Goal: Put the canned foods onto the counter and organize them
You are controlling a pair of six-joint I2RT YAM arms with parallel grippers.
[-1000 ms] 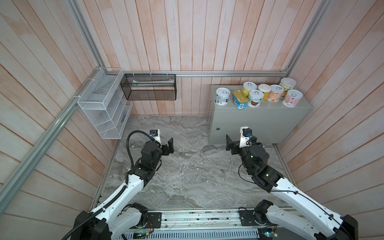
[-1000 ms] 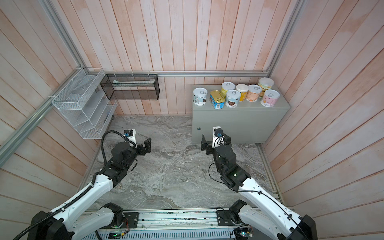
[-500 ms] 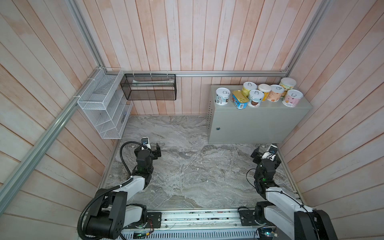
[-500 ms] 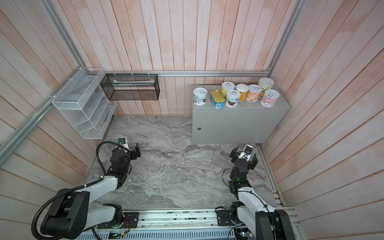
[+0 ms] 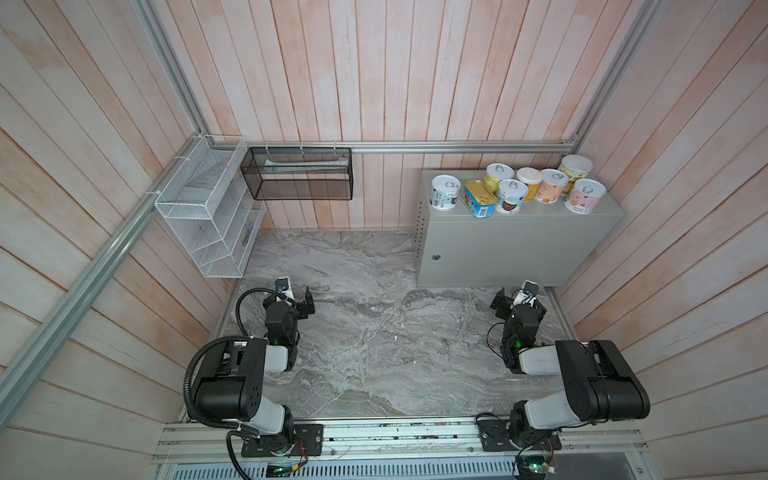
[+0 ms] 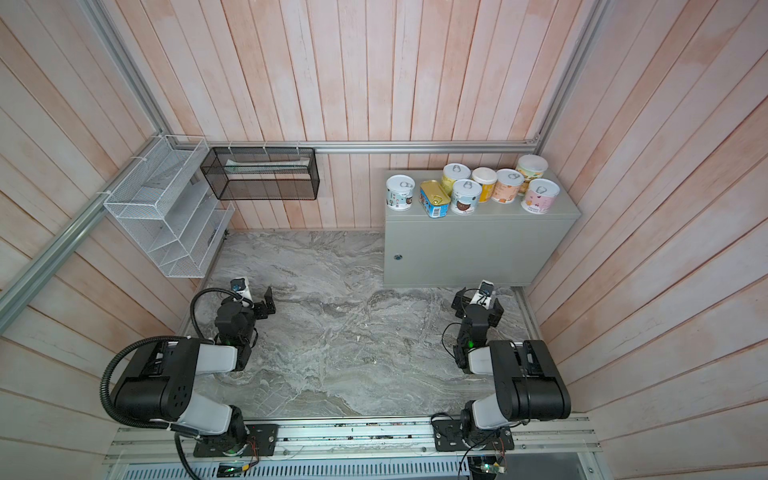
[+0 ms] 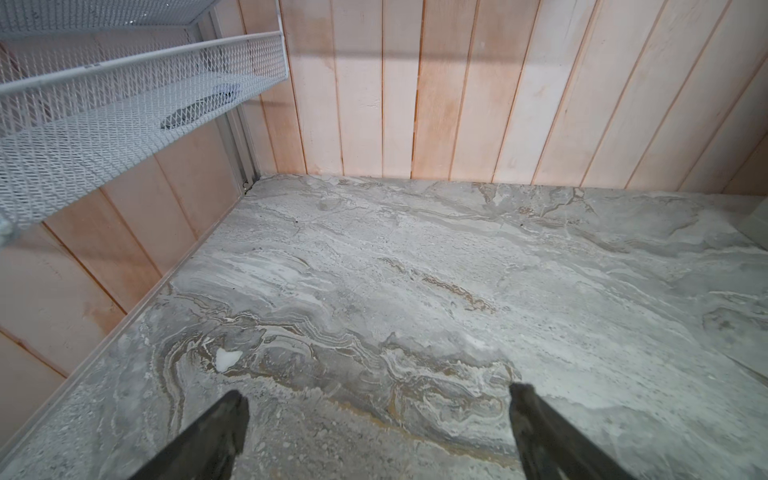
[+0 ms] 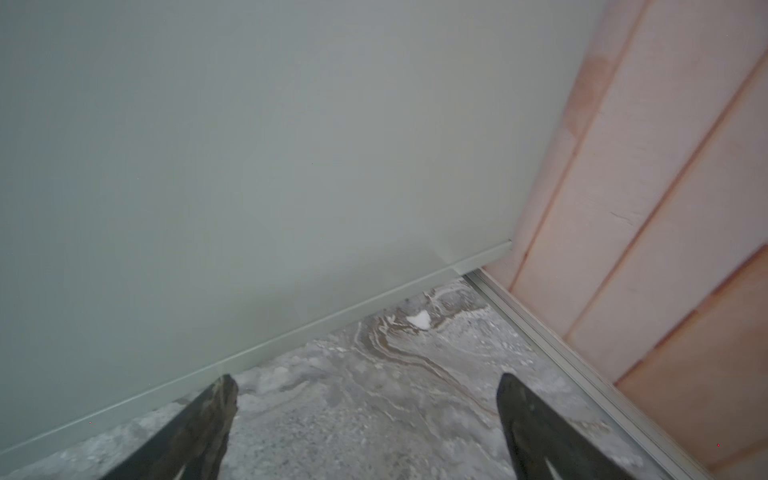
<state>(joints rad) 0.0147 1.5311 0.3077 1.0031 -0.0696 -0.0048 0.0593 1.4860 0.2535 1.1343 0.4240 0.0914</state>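
The left gripper (image 5: pixel 293 297) is sitting low over the slab (image 5: pixel 374 340) on the left side of the cell, with its jaws spread wide and holding nothing. In the left wrist view its fingertips (image 7: pixel 235 402) are framing only bare marbled stone, and the white basket (image 7: pixel 124 104) is hanging on the wall beyond them. The right gripper (image 5: pixel 519 301) is sitting low over the slab just in front of the counter (image 5: pixel 498 249), before its right half, and is likewise fully spread and empty. In the right wrist view its fingertips (image 8: pixel 224 388) are pointing at the foot of the counter's front panel, near the corner where that panel is meeting the wooden wall (image 8: pixel 665 208). All eight tins (image 6: pixel 469 187) are standing on top of the counter in both top views, higher than both grippers and touching neither. The white-and-blue tin (image 5: pixel 445 192) is standing alone at the left end, and the blue tin (image 5: pixel 480 198), rectangular with a gold top, is lying just to its right. Next in the front line are the brown-motif tin (image 5: pixel 512 196) and, further right, the pink tin (image 5: pixel 585 195). The yellow tin (image 5: pixel 498 175), cream tin (image 5: pixel 529 180), orange tin (image 5: pixel 551 185) and rear tin (image 5: pixel 574 167) are lining up behind, towards the back wall. The left gripper is lying well apart from the counter, across the slab, while the right gripper is lying near its foot, below the tins
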